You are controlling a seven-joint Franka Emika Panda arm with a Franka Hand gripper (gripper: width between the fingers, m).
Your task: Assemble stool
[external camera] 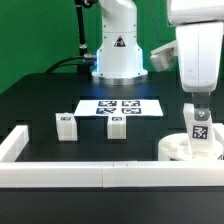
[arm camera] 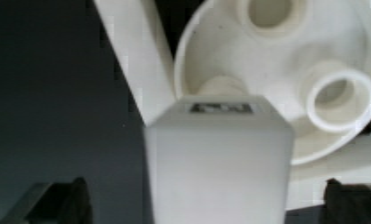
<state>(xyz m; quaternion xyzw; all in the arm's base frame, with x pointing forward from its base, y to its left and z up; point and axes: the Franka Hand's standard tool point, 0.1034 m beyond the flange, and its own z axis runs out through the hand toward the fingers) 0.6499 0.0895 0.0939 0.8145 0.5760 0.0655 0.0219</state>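
The round white stool seat (external camera: pixel 172 149) lies at the exterior view's right, against the front rail. One white leg (external camera: pixel 200 129) with black-and-white tags stands upright on it. My gripper (external camera: pixel 200 106) hangs straight over that leg, open. In the wrist view the leg (arm camera: pixel 223 140) fills the middle, with the seat (arm camera: pixel 235 50) and its round holes behind it. The dark fingertips (arm camera: pixel 57 203) stand on either side of the leg, with a gap on each side. Two more legs (external camera: pixel 66 124) (external camera: pixel 117 126) stand on the black table to the exterior view's left.
The marker board (external camera: pixel 120 107) lies flat behind the two loose legs. A long white border rail (external camera: pixel 90 176) runs along the front, and another (external camera: pixel 14 146) along the exterior view's left side. The robot's base (external camera: pixel 118 55) stands at the back.
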